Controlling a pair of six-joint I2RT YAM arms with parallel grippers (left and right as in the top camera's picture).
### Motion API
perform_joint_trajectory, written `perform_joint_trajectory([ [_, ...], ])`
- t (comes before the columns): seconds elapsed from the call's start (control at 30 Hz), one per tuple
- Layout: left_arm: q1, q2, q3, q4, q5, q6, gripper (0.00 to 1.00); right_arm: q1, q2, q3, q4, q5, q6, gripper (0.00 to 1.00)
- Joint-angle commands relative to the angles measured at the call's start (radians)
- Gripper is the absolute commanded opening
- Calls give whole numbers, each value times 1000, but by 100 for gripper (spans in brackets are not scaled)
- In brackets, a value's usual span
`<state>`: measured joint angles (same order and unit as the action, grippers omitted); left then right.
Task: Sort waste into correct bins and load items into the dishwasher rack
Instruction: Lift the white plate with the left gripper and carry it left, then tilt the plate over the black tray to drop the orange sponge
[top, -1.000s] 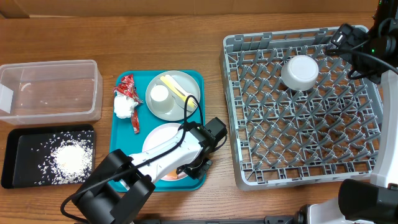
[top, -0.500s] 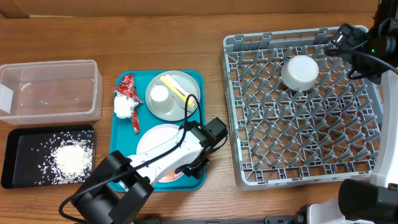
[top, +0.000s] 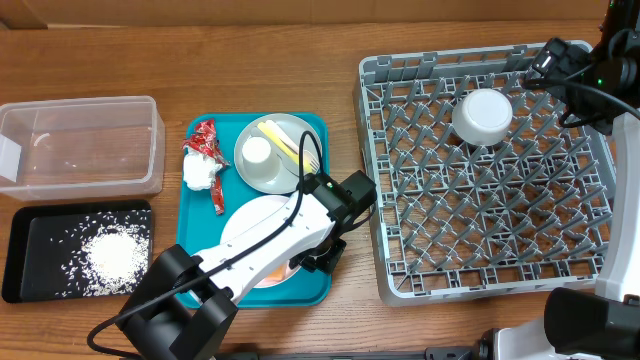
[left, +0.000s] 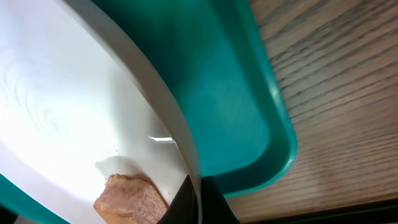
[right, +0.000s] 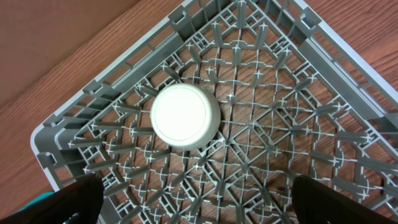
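Now, from overhead, my left gripper (top: 318, 256) has swung up toward the rack-side edge of the teal tray (top: 195, 270). The white plate (top: 255, 235) has come with it and looks larger than a second ago, so I judge that side is lifting off the tray. The orange cube (top: 284, 271) still rides on it. To the tray's right, the rack (top: 400, 280) holds only the upturned bowl (top: 483, 117), with my right gripper (top: 545, 62) over its far corner.

On the left wrist view, the gripper (left: 198, 202) is pinched on the plate (left: 74, 93) rim, with the cube (left: 130, 199) just beside the fingers and the tray (left: 230, 93) beneath. That cube has to be binned before racking.

On the right wrist view, the gripper (right: 196, 196) hangs empty with its fingers spread above the bowl (right: 185, 116).
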<state>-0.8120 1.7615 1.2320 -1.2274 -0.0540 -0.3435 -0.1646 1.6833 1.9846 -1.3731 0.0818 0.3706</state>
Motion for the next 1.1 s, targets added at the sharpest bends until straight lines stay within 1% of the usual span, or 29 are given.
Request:
perform_joint_trajectory([
  [0.0,0,9,50,-31,-42,-54,4,-3,-5,0,2,3,8,100],
  [0.13,0,7,100,-108,-91,-125,4,-3,-5,0,2,3,8,100],
  [0.27,2,-8,180,-193,-92,-137,4,-3,-5,0,2,3,8,100],
  [0.4,22,-76,286,-251,-84,-136,4,-3,-5,0,2,3,8,100],
  [0.53,94,-185,336,-269,-83,-132,4,-3,-5,0,2,3,8,100],
  [0.63,188,-275,337,-281,-77,-124,4,-3,-5,0,2,3,8,100],
  [0.73,311,-352,337,-294,-60,-123,4,-3,-5,0,2,3,8,100],
  [0.83,458,-415,337,-293,-25,-93,4,-3,-5,0,2,3,8,100],
  [0.97,664,-451,337,-293,-6,-35,4,-3,-5,0,2,3,8,100],
  [1.07,809,-449,335,-283,80,32,4,-3,-5,0,2,3,8,100],
])
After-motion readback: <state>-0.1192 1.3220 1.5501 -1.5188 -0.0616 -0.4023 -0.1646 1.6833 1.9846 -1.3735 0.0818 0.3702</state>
